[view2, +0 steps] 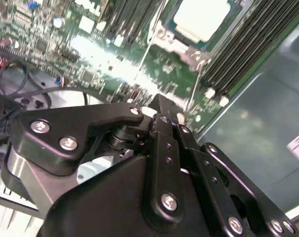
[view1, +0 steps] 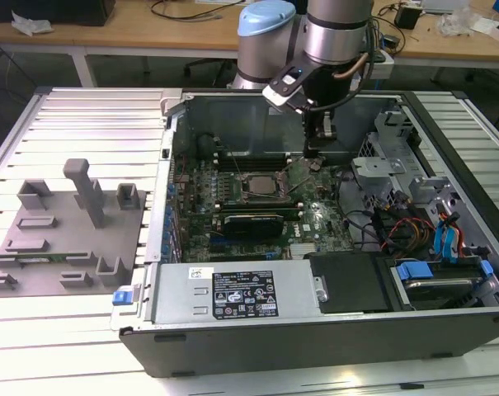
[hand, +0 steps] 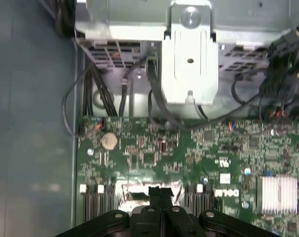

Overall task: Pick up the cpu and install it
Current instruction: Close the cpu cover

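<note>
Tool closed, cpu beyond — in socket

The exterior view looks down at a slant from above one long side of the open computer case. It stands far enough back to take in the whole case, the slatted bench and the arm. The 2 wrist cameras ride close over the motherboard, each with the gripper in its foreground. The first wrist view faces almost straight down onto the board and a metal bracket. The second wrist view tilts across the board toward the socket. All 3 views share the motherboard.
</note>
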Tool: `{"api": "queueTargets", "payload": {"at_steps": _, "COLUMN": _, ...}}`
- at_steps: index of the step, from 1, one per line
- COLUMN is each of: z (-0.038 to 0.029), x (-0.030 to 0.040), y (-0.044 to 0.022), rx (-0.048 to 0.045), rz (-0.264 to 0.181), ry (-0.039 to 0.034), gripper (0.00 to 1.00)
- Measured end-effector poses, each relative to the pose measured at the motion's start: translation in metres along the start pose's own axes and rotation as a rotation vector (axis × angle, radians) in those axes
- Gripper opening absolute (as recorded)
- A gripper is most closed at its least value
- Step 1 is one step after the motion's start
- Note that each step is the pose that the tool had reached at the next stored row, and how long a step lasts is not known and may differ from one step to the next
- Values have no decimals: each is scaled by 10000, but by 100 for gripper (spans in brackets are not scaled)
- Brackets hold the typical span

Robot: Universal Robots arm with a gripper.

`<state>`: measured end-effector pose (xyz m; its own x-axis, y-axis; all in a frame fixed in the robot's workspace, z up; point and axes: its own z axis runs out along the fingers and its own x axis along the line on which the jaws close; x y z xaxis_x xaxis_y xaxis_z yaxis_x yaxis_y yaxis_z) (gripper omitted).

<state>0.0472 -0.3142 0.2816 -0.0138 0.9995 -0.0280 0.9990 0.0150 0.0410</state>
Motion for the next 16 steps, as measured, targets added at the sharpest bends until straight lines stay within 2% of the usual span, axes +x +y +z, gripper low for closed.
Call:
{"api": "queueTargets", "payload": {"at_steps": 2, "z": 4, "x": -1, "y": 94, "rx": -1, "rz": 1, "ry": 1, "gripper": 11}}
{"api": "queueTargets", "payload": {"at_steps": 3, "z": 6, "x": -1, "y": 119, "rx": -1, "rz": -2, "ry": 3, "gripper": 11}}
{"api": "queueTargets", "payload": {"at_steps": 16, "z": 27, "x": -1, "y": 151, "rx": 0, "rz": 0, "ry": 1, "gripper": 11}}
